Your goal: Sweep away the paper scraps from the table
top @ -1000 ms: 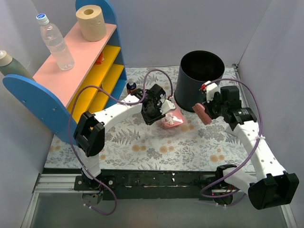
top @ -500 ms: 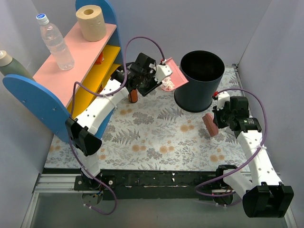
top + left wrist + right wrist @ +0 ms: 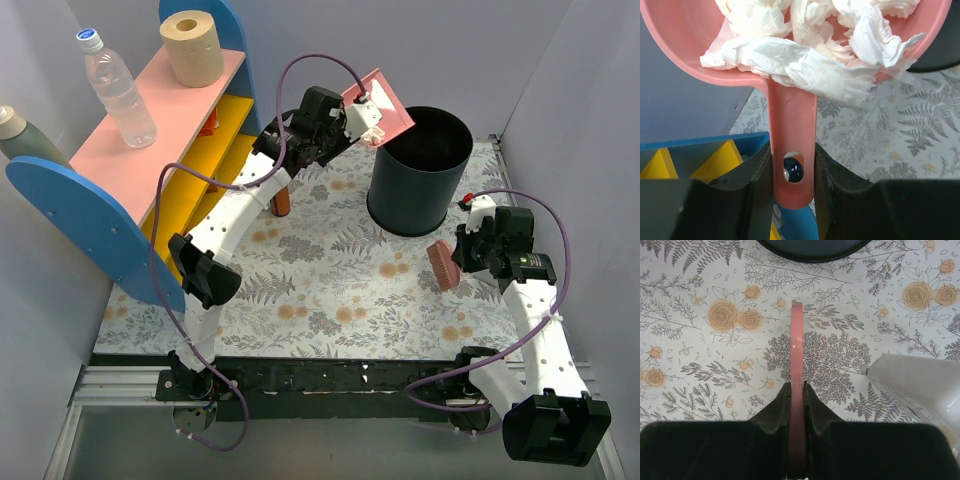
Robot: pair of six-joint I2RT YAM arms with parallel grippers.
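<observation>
My left gripper (image 3: 345, 125) is shut on the handle of a pink dustpan (image 3: 385, 105) and holds it high, tilted, at the upper-left rim of the black bin (image 3: 420, 170). In the left wrist view the fingers (image 3: 757, 172) clamp the dustpan handle (image 3: 790, 125), and crumpled white paper scraps (image 3: 810, 60) fill the pan. My right gripper (image 3: 462, 258) is shut on a pink brush (image 3: 440, 265) held above the table (image 3: 330, 290), to the right of the bin. The right wrist view shows the brush (image 3: 797, 340) edge-on between the jaws. No loose scraps show on the cloth.
A blue-pink-yellow shelf (image 3: 130, 160) stands at the left with a paper roll (image 3: 193, 47) and a water bottle (image 3: 118, 90) on top. A small brown bottle (image 3: 283, 200) stands on the table by the shelf. Grey walls close in the sides and back.
My left arm has lifted the dustpan with the scraps off the table, up and back to the bin's rim. My right arm has drawn back to the right with the brush.
</observation>
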